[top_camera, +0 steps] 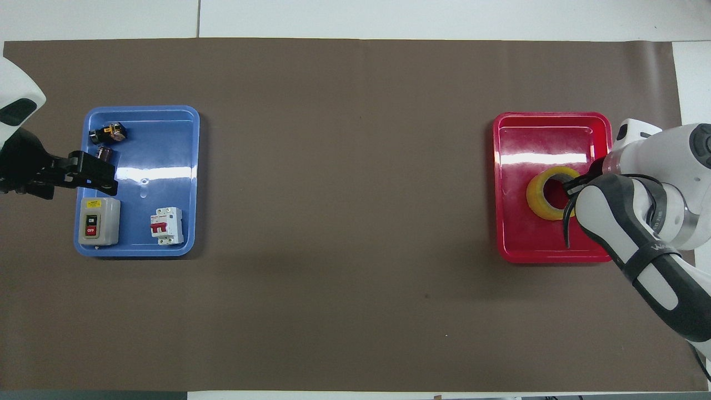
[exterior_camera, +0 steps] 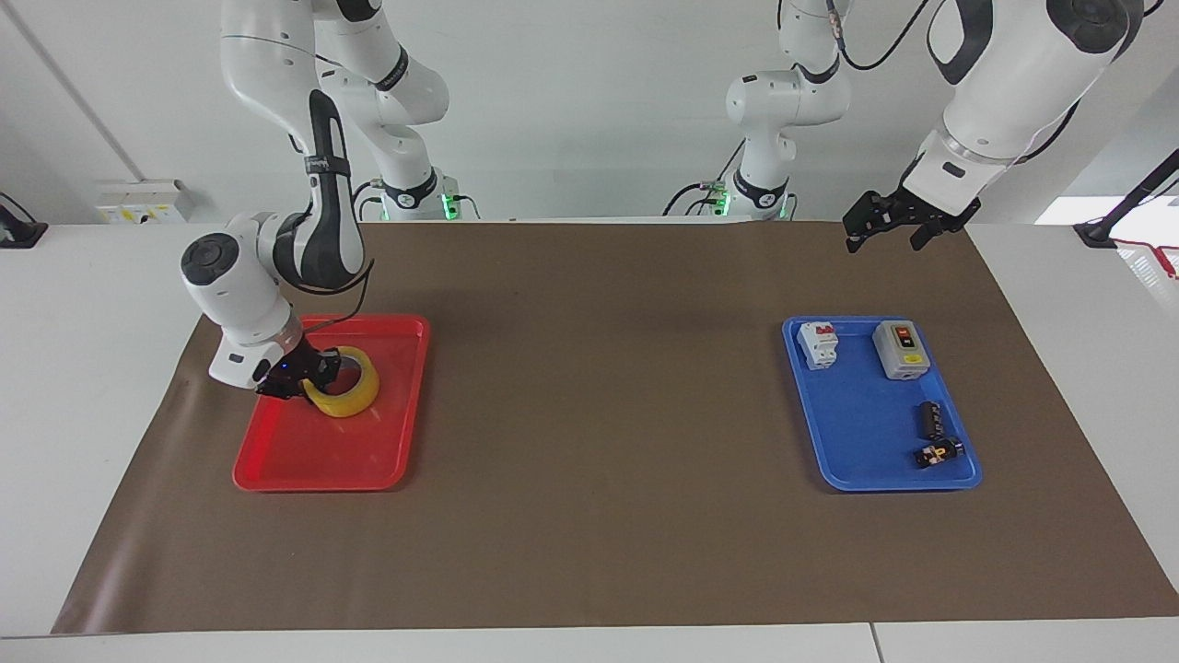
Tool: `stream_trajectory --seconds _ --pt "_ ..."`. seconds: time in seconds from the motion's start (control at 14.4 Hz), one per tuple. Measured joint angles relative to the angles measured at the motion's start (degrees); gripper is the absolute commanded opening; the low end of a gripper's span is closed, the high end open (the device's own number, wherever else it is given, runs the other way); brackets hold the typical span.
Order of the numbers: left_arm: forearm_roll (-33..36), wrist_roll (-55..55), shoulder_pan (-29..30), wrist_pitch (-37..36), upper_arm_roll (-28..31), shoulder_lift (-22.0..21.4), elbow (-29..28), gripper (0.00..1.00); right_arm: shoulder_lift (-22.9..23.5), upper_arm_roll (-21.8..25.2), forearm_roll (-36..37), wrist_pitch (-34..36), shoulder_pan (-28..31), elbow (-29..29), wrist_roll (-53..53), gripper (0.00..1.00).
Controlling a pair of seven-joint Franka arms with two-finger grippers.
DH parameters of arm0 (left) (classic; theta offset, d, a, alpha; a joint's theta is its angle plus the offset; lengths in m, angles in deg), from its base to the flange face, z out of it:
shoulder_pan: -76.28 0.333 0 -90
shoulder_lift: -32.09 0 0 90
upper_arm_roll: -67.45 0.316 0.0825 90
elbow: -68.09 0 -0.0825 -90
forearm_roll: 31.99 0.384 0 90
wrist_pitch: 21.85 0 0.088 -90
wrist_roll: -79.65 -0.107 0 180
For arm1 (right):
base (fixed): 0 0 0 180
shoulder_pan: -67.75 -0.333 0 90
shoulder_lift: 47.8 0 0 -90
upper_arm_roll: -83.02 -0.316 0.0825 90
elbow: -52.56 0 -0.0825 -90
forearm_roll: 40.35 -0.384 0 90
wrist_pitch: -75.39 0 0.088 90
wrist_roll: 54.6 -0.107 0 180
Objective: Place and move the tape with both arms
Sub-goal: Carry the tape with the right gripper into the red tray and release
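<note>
The tape [exterior_camera: 357,393] [top_camera: 535,198], a yellow roll, lies low in the red tray [exterior_camera: 313,463] [top_camera: 547,247], in the half nearer the robots. My right gripper [exterior_camera: 309,374] [top_camera: 572,188] reaches down into that tray and is shut on the roll's rim at the side toward the right arm's end of the table. My left gripper [exterior_camera: 886,241] [top_camera: 91,178] hangs open and empty, high over the edge of the blue tray [exterior_camera: 866,447] [top_camera: 161,139] at the left arm's end.
The blue tray holds a grey switch box [exterior_camera: 900,350] [top_camera: 98,221], a white breaker [exterior_camera: 818,344] [top_camera: 167,225] and small black parts [exterior_camera: 935,433] [top_camera: 108,132]. Brown mat covers the table between the trays. The bases of my two white arms [exterior_camera: 764,138] stand at the robots' edge.
</note>
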State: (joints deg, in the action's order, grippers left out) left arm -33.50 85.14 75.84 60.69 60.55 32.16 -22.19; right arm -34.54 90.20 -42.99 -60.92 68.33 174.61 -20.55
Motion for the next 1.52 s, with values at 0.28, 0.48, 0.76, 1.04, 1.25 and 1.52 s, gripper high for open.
stream_trajectory --seconds 0.28,0.48,0.76,1.04,1.25,1.52 --pt "0.0 0.0 0.0 0.0 0.2 -0.4 0.0 1.0 -0.6 -0.1 0.0 0.3 -0.5 -1.0 -4.8 1.0" --pt "0.0 0.0 0.0 0.0 0.2 -0.4 0.0 1.0 -4.1 -0.3 0.0 8.2 -2.5 -6.3 -12.8 1.0" --pt "0.0 0.0 0.0 0.0 0.2 -0.4 0.0 1.0 -8.4 -0.6 3.2 27.6 -5.7 -19.3 -26.8 1.0" --pt "0.0 0.0 0.0 0.0 0.2 -0.4 0.0 1.0 -10.6 -0.9 3.9 42.1 -7.6 -29.7 -33.6 1.0" --pt "0.0 0.0 0.0 0.0 0.2 -0.4 0.0 1.0 -14.5 -0.4 3.9 50.4 -6.7 -32.2 -35.2 1.0" --pt "0.0 0.0 0.0 0.0 0.2 -0.4 0.0 1.0 -18.6 0.5 4.2 53.1 -4.4 -30.4 -35.5 1.0"
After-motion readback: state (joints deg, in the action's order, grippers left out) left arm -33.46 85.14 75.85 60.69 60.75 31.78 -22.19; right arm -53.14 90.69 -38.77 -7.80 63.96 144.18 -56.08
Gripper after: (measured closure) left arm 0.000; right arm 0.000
